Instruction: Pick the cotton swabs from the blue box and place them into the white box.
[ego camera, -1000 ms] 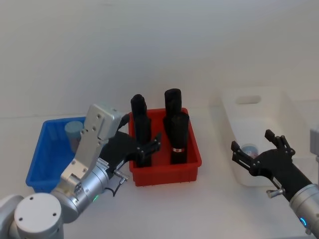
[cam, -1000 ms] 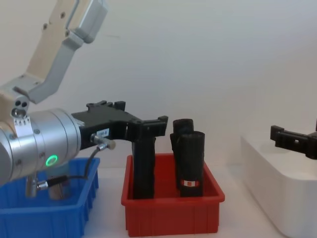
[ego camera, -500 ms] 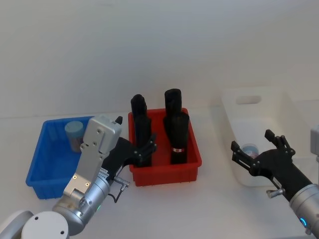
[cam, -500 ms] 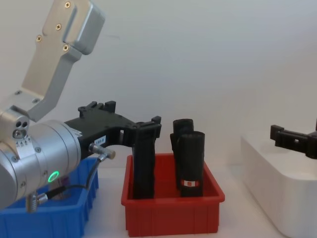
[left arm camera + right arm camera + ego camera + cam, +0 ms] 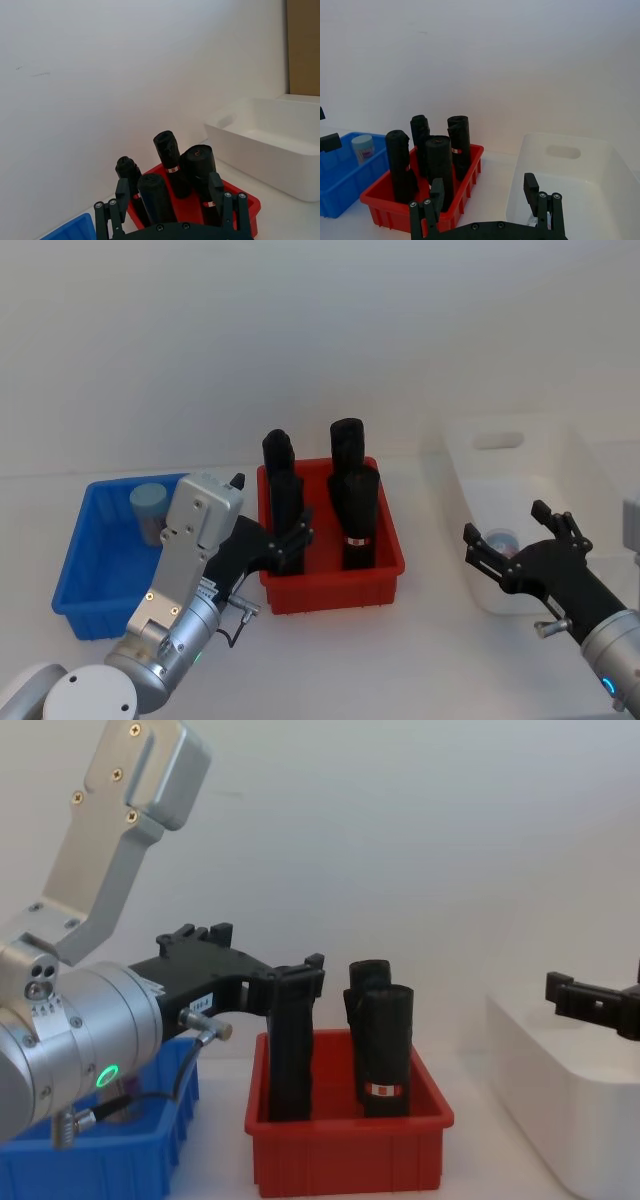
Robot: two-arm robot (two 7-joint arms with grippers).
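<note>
One tub of cotton swabs (image 5: 148,508) with a pale teal lid stands in the far part of the blue box (image 5: 88,585). Another tub (image 5: 500,539) lies in the white box (image 5: 590,475) at the right. My left gripper (image 5: 280,530) hovers open and empty between the blue box and the red bin, level with the black rolls' tops. In the left wrist view its fingers (image 5: 121,192) stand wide apart. My right gripper (image 5: 505,523) is open and empty at the near end of the white box (image 5: 570,165). The right wrist view also catches the tub (image 5: 363,147) in the blue box.
A red bin (image 5: 335,585) holding several tall black rolls (image 5: 355,510) stands between the two boxes. A plain white wall backs the table. Bare table lies in front of the bins and between the red bin and the white box.
My left arm has barely moved, keeping its open gripper slightly left of the red bin's front. The right arm has not moved.
</note>
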